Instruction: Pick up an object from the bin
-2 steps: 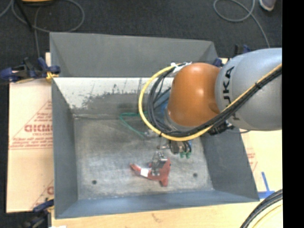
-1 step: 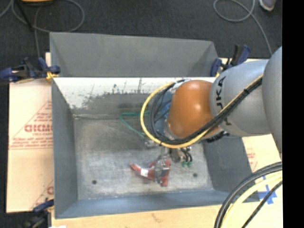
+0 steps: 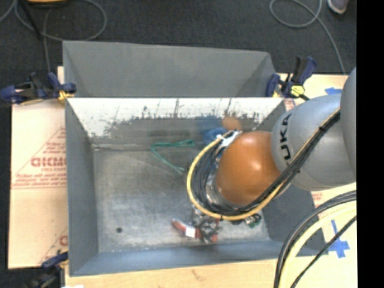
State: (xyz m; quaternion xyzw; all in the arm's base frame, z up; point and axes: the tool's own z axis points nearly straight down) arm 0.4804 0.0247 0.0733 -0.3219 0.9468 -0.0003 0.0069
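The arm [image 3: 312, 149] reached into the grey bin [image 3: 81, 179] from the right. Its round orange cover [image 3: 246, 167], with yellow and black cables [image 3: 193, 179] around it, hung over the bin's floor. Below this cover the pincer [image 3: 205, 222] stood low, close to the front wall. I could not tell if the pincer was released or clenched, because the cover hid most of it.

Right at the pincer lay a small dark heap [image 3: 208, 233] of things, touching it or nearly so. Just beside the pincer, on the side away from the arm, lay a small red and white piece [image 3: 182, 227]. On the arm's side of the pincer a little green thing [image 3: 255, 221] showed under the cables. Well behind the pincer, toward the back wall, lay a thin green wire [image 3: 168, 152]. Further back a blue thing [image 3: 210, 128] and a small orange thing [image 3: 231, 123] lay close together.
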